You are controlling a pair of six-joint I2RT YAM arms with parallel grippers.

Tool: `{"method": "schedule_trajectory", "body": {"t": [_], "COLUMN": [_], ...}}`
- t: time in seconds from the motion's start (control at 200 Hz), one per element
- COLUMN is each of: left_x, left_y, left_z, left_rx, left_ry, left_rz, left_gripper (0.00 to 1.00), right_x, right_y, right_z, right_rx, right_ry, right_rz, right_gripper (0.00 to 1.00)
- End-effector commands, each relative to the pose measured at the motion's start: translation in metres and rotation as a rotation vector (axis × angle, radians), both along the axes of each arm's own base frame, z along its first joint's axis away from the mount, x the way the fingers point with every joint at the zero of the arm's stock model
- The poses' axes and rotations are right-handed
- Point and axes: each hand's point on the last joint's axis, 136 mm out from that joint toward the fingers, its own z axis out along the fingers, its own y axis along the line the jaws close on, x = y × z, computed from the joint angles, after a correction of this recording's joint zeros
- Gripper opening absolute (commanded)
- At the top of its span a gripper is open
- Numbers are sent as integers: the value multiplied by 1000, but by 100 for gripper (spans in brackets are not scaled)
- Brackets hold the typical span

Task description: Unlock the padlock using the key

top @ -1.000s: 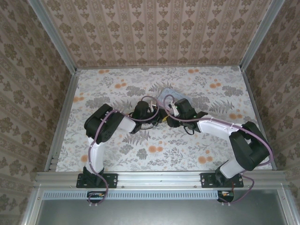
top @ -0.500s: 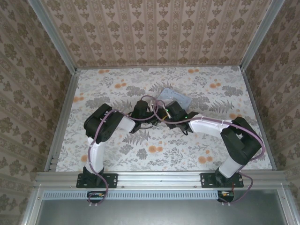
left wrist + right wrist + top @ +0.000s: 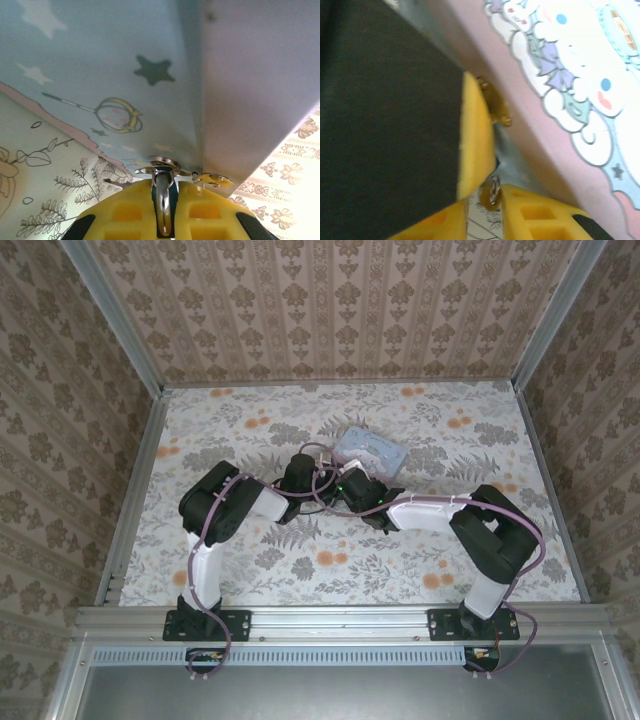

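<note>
The padlock (image 3: 163,202), a silver shackle over a dark blue-green body, is pinched between my left gripper's (image 3: 165,187) yellow fingers, right under the clasp (image 3: 159,162) of the pale blue cartoon tin (image 3: 100,60). My right gripper (image 3: 487,202) is part open around the key (image 3: 489,196), a small brownish-gold piece with a silver ring, upright between its yellow fingers. The left finger (image 3: 475,140) rises just left of the key. In the top view both grippers, left (image 3: 318,483) and right (image 3: 345,490), meet at the near-left corner of the tin (image 3: 370,450).
A small gold metal tab (image 3: 216,178) juts out beside the tin's clasp; the same tab (image 3: 495,102) touches the left finger's tip. The floral table (image 3: 450,570) spreads around the arms, with patterned walls (image 3: 330,310) on three sides.
My right arm has swung left, bringing its gripper from over the tin to right beside the left gripper. The tin's top is now uncovered. The left arm has held still.
</note>
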Motion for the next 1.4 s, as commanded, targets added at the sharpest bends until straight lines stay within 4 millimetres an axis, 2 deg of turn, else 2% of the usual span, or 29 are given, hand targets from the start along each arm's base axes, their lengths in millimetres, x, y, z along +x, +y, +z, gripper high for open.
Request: {"method": "schedule_trajectory", "body": {"t": [0.0, 0.185, 0.315, 0.48, 0.525, 0.585, 0.715, 0.74, 0.85, 0.99, 1.1, 1.23, 1.395], "left_x": [-22, -26, -29, -29, -28, -26, -24, -24, -18, -19, -19, -19, -16], "left_y": [-13, -16, -17, -15, -14, -13, -10, -9, -6, -2, 2, 9, 17], "left_z": [14, 10, 6, 1, -1, -3, -7, -7, -9, -9, -9, -6, 2], "left_rx": [-52, -48, -43, -36, -33, -30, -22, -21, -1, 22, 34, 32, 36], "left_ry": [-4, 2, 9, 12, 13, 12, 2, -2, -22, -45, -56, -69, -95], "left_rz": [-109, -118, -120, -112, -107, -99, -96, -96, -72, -71, -62, -44, -20], "left_gripper": [0, 0, 0, 0, 0, 0, 0, 0, 14, 35, 46, 54, 58], "right_x": [24, 31, 30, 22, 18, 10, -5, -8, -11, -4, 5, 14, 28], "right_y": [-6, 7, 22, 34, 37, 36, 26, 24, 14, 3, -8, -16, -23], "right_z": [21, 28, 31, 34, 35, 35, 29, 25, 16, 14, 13, 14, 21], "right_rx": [28, 77, 154, 303, 323, 344, 408, 423, 498, 655, 770, 872, 960], "right_ry": [-121, -118, -78, 17, 36, 59, 105, 115, 140, 154, 164, 167, 155], "right_rz": [-92, -78, -32, 15, 35, 32, 0, -7, -56, -118, -168, -210, -238], "right_gripper": [22, 15, 0, 0, 11, 32, 43, 45, 48, 51, 51, 51, 52]}}
